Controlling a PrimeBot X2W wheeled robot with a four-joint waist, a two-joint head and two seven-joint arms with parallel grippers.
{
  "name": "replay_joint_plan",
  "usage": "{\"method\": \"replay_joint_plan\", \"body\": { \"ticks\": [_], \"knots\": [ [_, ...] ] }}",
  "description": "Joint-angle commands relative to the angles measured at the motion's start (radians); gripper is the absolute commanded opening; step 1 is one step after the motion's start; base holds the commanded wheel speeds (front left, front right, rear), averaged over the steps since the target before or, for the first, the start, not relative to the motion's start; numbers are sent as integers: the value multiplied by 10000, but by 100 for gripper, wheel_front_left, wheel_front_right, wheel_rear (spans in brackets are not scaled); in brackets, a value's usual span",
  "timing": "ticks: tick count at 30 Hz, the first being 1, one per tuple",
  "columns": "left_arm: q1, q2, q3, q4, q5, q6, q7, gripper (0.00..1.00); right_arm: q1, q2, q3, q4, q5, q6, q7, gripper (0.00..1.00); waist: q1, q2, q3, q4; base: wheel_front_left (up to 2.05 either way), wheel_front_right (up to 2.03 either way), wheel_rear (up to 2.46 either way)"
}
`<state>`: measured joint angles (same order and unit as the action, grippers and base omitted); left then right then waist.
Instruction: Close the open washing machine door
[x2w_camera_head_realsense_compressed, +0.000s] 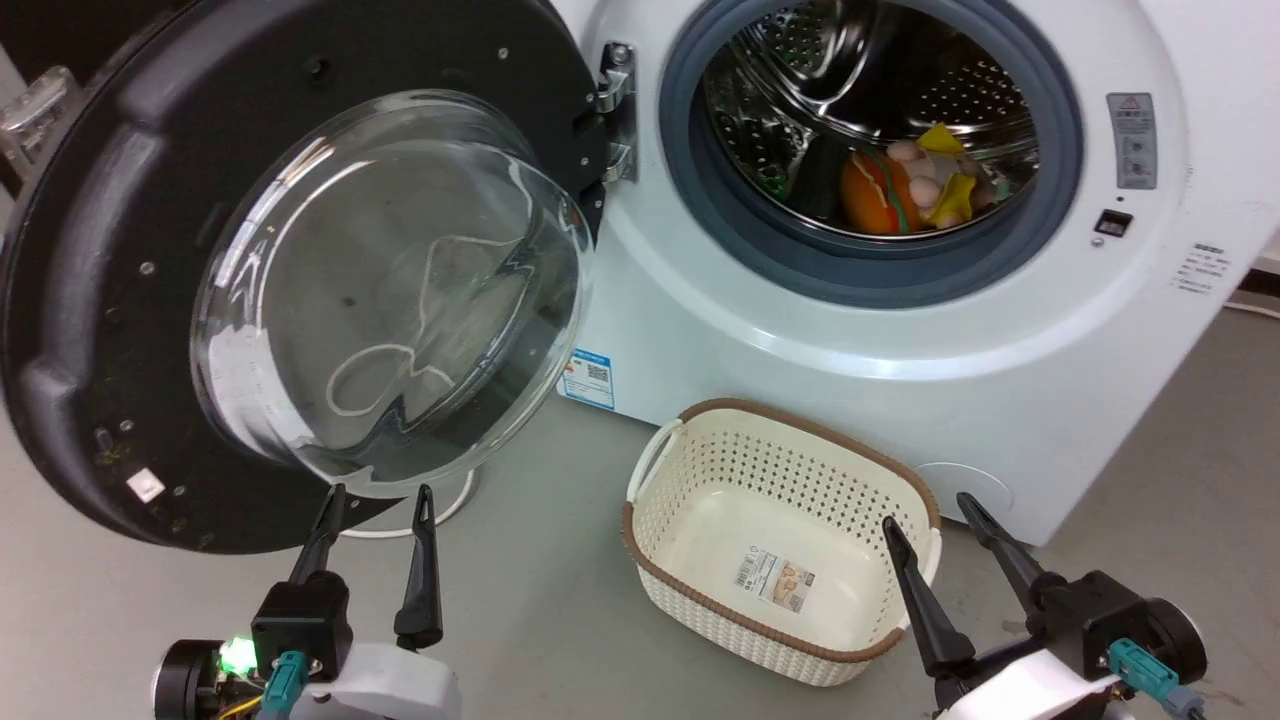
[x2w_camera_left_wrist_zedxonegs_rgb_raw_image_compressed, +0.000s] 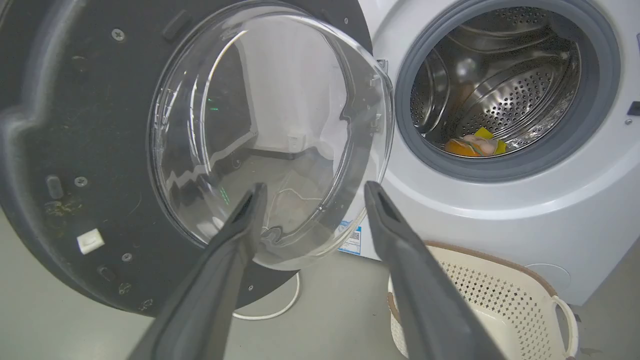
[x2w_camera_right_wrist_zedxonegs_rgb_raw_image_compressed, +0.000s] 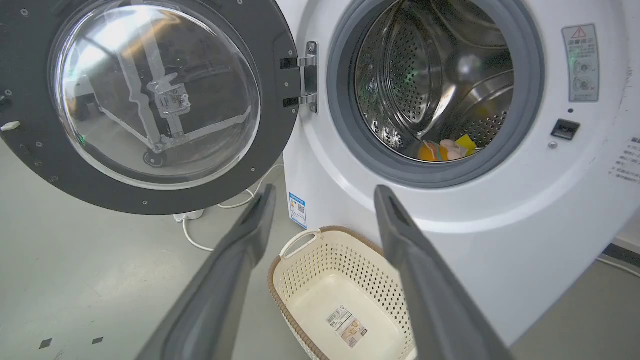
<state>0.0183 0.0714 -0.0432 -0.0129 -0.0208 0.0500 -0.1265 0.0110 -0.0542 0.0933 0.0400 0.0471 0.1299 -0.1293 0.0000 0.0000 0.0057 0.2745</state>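
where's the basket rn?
Head view, lower centre: cream basket on the floor in front of the washing machine, right of the open door, right gripper by its right rim.

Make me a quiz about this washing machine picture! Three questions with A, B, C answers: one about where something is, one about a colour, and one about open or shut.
1. Where is the basket?
A. On the floor in front of the washing machine
B. Inside the drum
C. On top of the machine

2. What colour is the wide rim of the washing machine door?
A. White
B. Black
C. Red

3. How is the left pincer?
A. Shut on the door
B. Shut on a cable
C. Open, holding nothing

Answers:
1 A: the basket stands on the grey floor, right by the machine's white front.
2 B: the rim is glossy black all the way round.
3 C: its two fingers stand apart with nothing between them.
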Motion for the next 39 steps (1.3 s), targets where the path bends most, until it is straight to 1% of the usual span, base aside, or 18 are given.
{"method": "replay_joint_plan", "body": {
  "ticks": [1,10,16,17,18,19,22,26,30,32,34,39],
  "knots": [
    [95,23,13,11,-28,19,-128,100,-183,21,46,41,77,4,-101,100,0,0,4,69,0,0,0],
    [95,22,48,59,-74,32,-316,100,-166,24,108,104,175,5,-288,100,0,0,9,444,0,0,0],
    [81,10,37,-49,-178,-67,-441,100,-108,26,73,110,208,5,-414,100,0,0,71,690,0,0,0],
    [77,1,59,-34,-222,-80,-462,75,-99,26,56,105,207,5,-435,100,0,0,97,731,0,0,0],
    [64,-9,90,-24,-286,-106,-483,18,-86,26,33,93,200,5,-455,100,0,0,134,773,0,0,0],
    [-82,-41,291,-178,-575,-242,-546,0,-45,27,-78,17,152,5,-518,100,0,0,293,912,0,0,0],
    [-359,22,700,-486,-785,-429,-609,0,-8,28,-182,-87,55,6,-581,100,0,0,538,1008,0,0,0],
    [-863,194,1608,-887,-1306,-700,-692,0,-98,-106,-159,-191,-10,6,-664,100,0,0,964,1002,0,0,0],
    [-1722,561,2739,-798,-2266,-1029,-775,0,-233,-261,-149,-232,19,6,-747,100,0,0,1341,998,0,0,0],
    [-2264,802,3302,-359,-3014,-1122,-744,0,-323,-339,-128,-250,53,6,-789,100,0,0,1514,1001,0,0,0],
    [-2925,1163,3971,197,-3849,-1137,-502,0,-431,-402,-60,-250,78,6,-831,100,0,0,1670,975,0,0,0],
    [-4528,2055,5260,1782,-5898,-1099,604,0,-665,-467,-39,-242,158,7,-935,100,0,0,1947,951,0,0,0]
  ]
}}
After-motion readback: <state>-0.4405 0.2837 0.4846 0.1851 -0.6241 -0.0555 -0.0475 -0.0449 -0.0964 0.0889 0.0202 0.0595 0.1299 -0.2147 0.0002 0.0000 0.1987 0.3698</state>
